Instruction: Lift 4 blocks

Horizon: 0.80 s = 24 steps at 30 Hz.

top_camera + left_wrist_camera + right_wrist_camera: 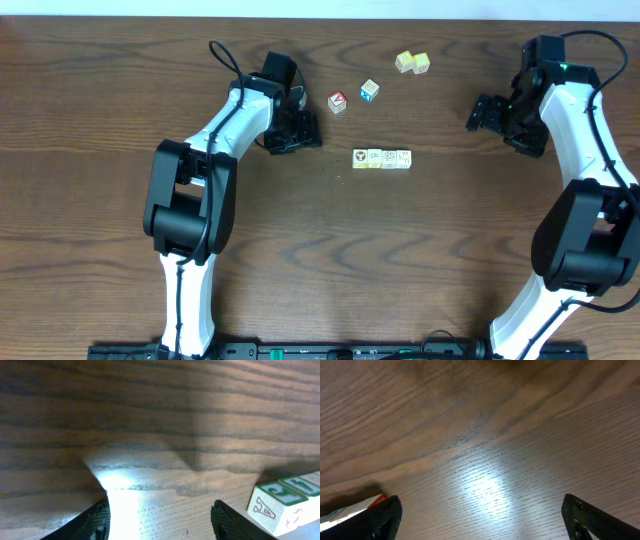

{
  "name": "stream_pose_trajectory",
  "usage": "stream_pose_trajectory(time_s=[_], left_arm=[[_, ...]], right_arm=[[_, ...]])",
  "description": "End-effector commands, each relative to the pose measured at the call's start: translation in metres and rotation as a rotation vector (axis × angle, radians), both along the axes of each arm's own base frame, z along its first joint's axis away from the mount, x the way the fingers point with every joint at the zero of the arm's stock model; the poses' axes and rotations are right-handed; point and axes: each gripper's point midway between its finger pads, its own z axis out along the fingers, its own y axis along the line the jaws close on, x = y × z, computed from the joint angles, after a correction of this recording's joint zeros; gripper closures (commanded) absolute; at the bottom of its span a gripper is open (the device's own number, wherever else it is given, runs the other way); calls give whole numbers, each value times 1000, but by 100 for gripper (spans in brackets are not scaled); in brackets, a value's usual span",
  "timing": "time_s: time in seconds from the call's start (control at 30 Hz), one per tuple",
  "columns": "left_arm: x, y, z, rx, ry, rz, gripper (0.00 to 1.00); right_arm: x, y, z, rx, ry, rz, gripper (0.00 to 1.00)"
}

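While both arms stand off from the work, the four blocks (381,158) lie end to end in one touching row near the middle of the table (330,260). The left gripper (298,136) is near the row's left end. Its jaws are apart and empty: the left wrist view shows bare wood between the fingers (95,521), with the row's end at lower right. The right gripper (486,112) is well apart from the right end, its jaws spread wide and holding nothing. A red cube (337,102), a blue cube (370,90) and two yellow cubes (404,61) lie beyond the row, clear of it.

The step in hand is judged to be the approach. The row looks too long for one pair of jaws, so a squeeze from both ends seems likely.
- Bring each gripper to block height, in line with the row's long axis.
- Meet the two end faces together, so that the row is not pushed sideways.
- Press squarely, since the middle blocks would hang by friction alone.
- Raise both arms level and at one rate, or the row may buckle.
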Motion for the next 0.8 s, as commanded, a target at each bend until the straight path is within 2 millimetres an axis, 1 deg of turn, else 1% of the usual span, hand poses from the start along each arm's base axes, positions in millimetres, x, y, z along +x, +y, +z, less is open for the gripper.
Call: stream_pose_trajectory(time_s=[0.0, 0.03, 0.07, 0.17, 0.37, 0.43, 0.5, 0.57, 0.63, 0.77], left_arm=[[-6, 7, 2, 27, -7, -54, 34], [-7, 7, 6, 28, -21, -84, 32], [-8, 7, 11, 30, -34, -107, 28], [-4, 15, 37, 67, -107, -123, 26], [7, 37, 113, 168, -308, -75, 26], [8, 41, 135, 177, -364, -61, 26], [6, 44, 154, 180, -404, -52, 26], [4, 46, 164, 184, -427, -46, 26], [3, 47, 169, 181, -439, -45, 26], [3, 47, 168, 182, -432, -46, 26]], right_arm=[[3, -1, 5, -9, -15, 5, 1], [3, -1, 5, -9, -15, 5, 1], [3, -1, 5, -9, -15, 4, 1], [3, -1, 5, -9, -15, 5, 1], [3, -1, 5, -9, -15, 5, 1], [3, -1, 5, -9, -15, 5, 1], [3, -1, 5, -9, -15, 5, 1], [3, -1, 5, -9, -15, 5, 1], [3, -1, 5, -9, -15, 5, 1], [3, -1, 5, -9, -15, 5, 1]])
